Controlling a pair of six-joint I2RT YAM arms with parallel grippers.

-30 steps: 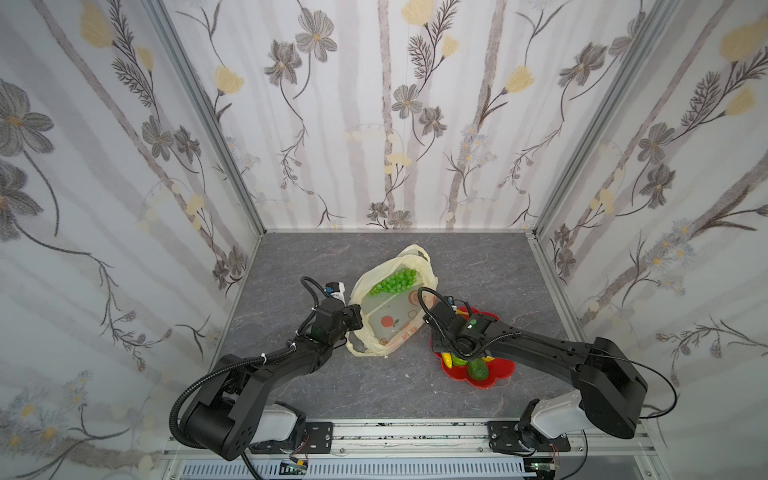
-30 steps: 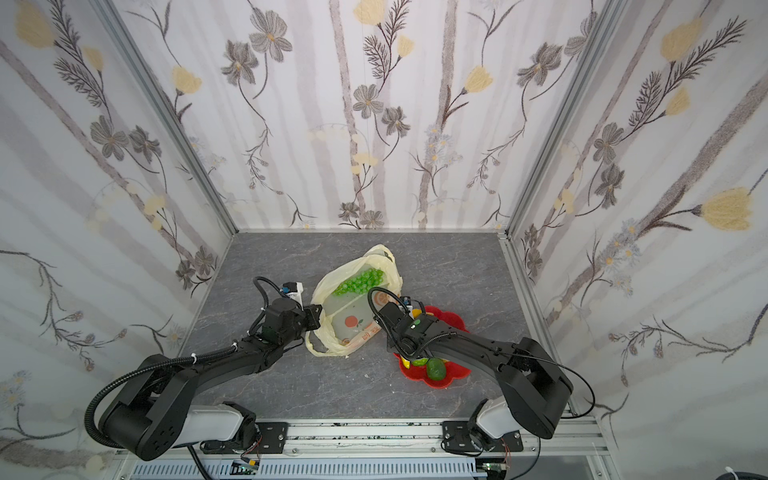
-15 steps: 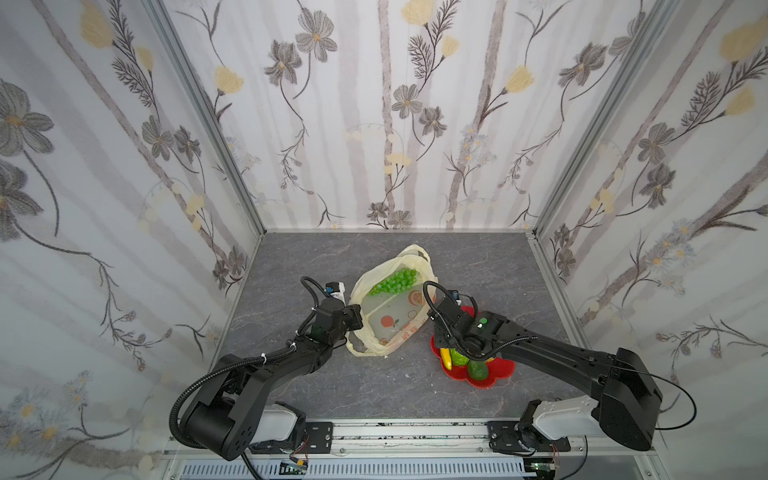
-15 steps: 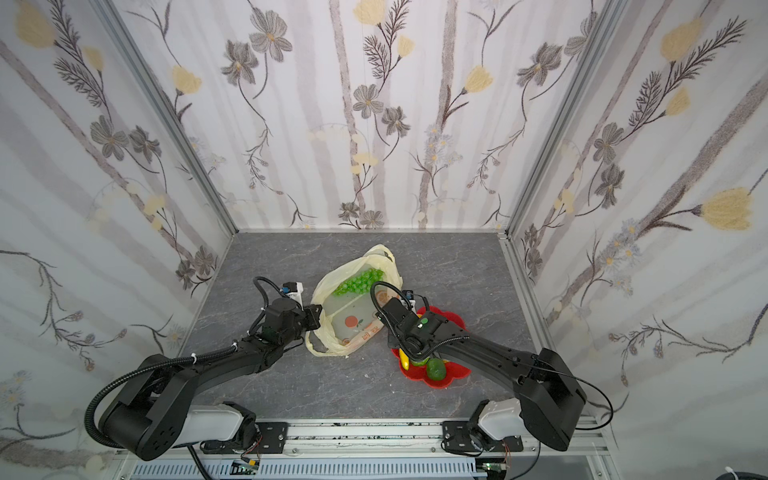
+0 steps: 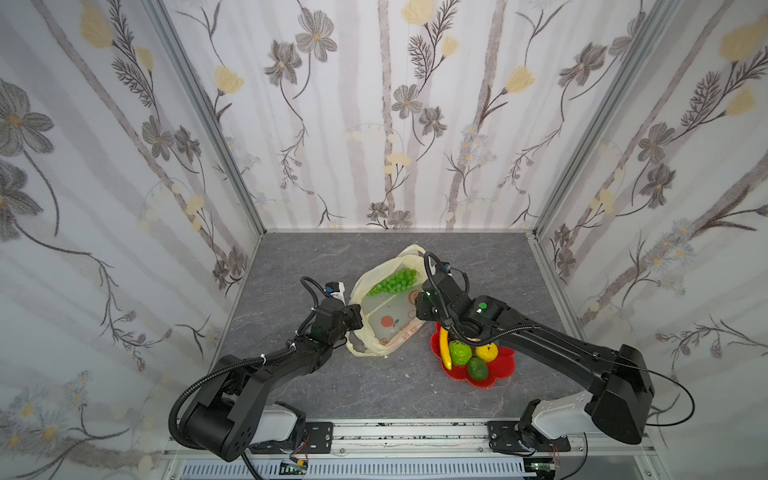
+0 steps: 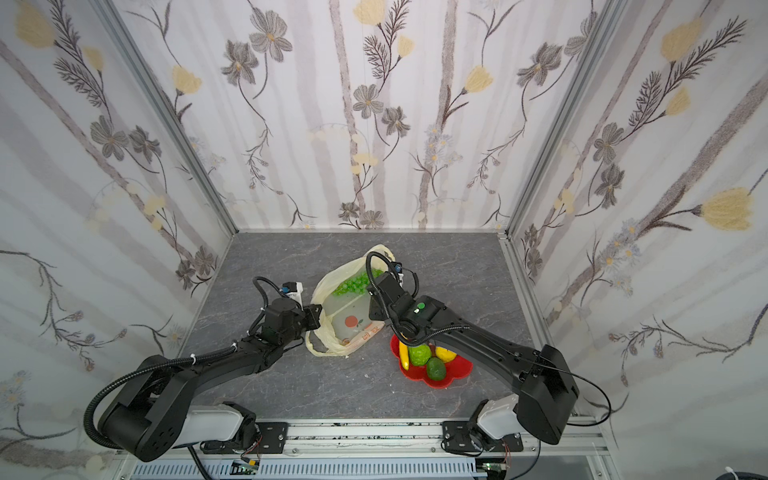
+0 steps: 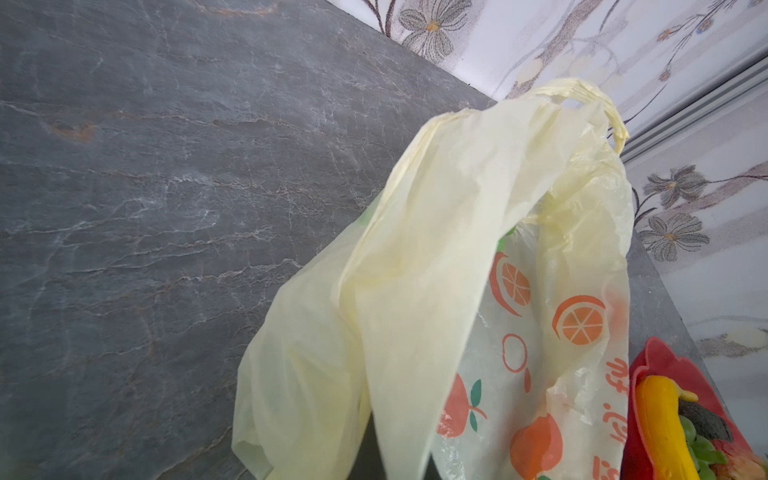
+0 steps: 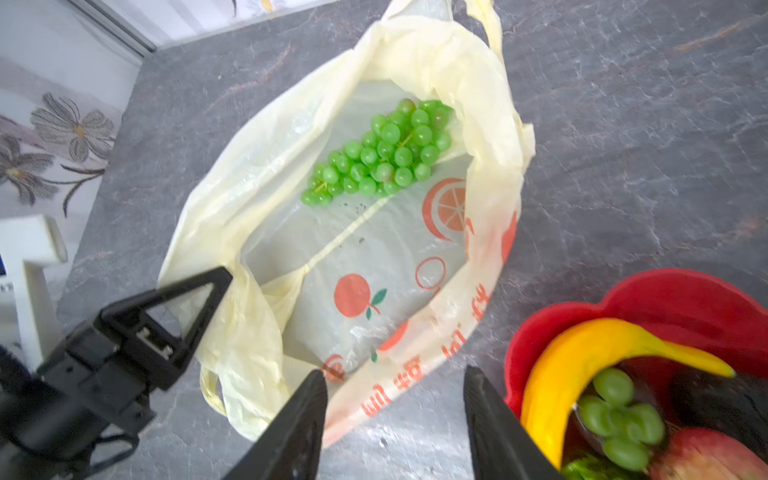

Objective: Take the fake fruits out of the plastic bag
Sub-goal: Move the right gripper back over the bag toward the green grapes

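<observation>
1. While the plastic bag [image 5: 388, 320] is lying open on the tabletop [image 5: 374, 386] in both top views, the green grape bunch [image 5: 392, 281] is sitting inside it at the far end. The left pincer [image 5: 356, 316] is pressing together on the bag's left rim and lifting that edge. The right pincer [image 5: 419, 311] is hanging over the bag's right edge, and from here I cannot tell how its jaws are standing. Just right of the bag, the red plate [image 5: 505, 365] is carrying the banana [image 5: 444, 349], custard apple [image 5: 460, 353], orange [image 5: 487, 352] and avocado [image 5: 478, 368].
2. In the left wrist view, the bag's pale film [image 7: 415, 291] is rising in a tall fold away from the camera, its orange fruit prints showing through. The pincer holding it is showing its dark fingertips at the bottom edge. The plate's rim [image 7: 648, 357] and the banana [image 7: 660, 424] are peeking in beside the bag.
3. In the right wrist view, the right pincer [image 8: 395, 415] is standing spread with nothing between its fingers, hovering above the bag's printed rim [image 8: 415, 374]. The grape bunch [image 8: 382, 153] is lying alone inside the bag. The left pincer [image 8: 199, 291] is pinching the opposite rim. The banana [image 8: 582, 357] is resting in the plate [image 8: 665, 291].
</observation>
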